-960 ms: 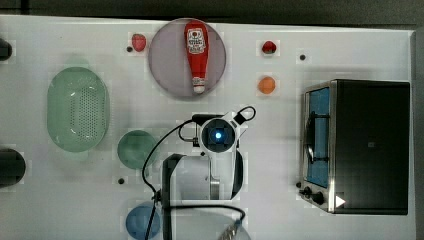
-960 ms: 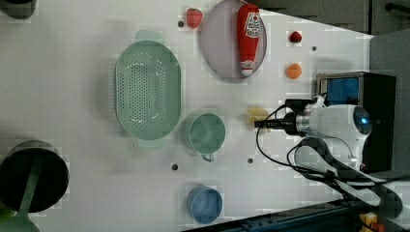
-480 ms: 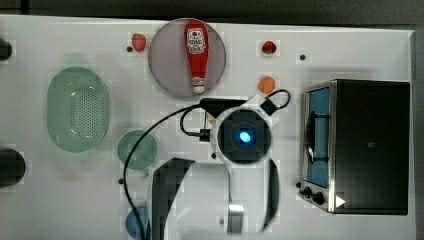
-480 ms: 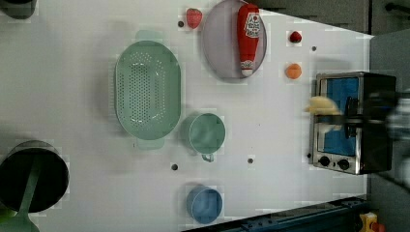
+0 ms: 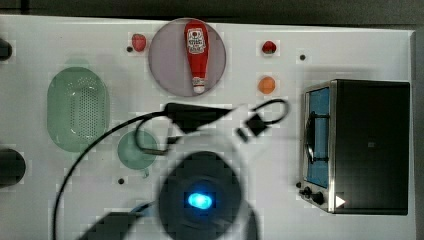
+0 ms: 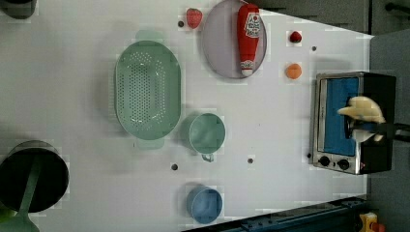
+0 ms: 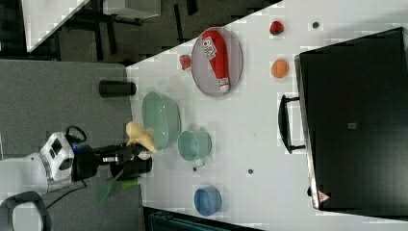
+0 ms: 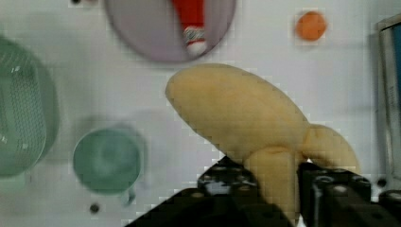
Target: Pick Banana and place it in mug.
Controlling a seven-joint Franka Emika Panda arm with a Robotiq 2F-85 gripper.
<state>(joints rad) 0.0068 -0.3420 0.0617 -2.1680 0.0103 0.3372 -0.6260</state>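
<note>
Your gripper (image 8: 279,189) has the banana (image 8: 246,123) clamped by its stem, up off the surface (image 6: 87,72); mug (image 6: 207,134) sits empty next to the colander (image 6: 147,92)

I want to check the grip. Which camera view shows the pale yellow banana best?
The wrist view: the pale yellow banana is large and close there, its stem end clamped in the black gripper. The left view shows it small in front of the toaster oven; the right view shows it small beside the green colander.
</note>
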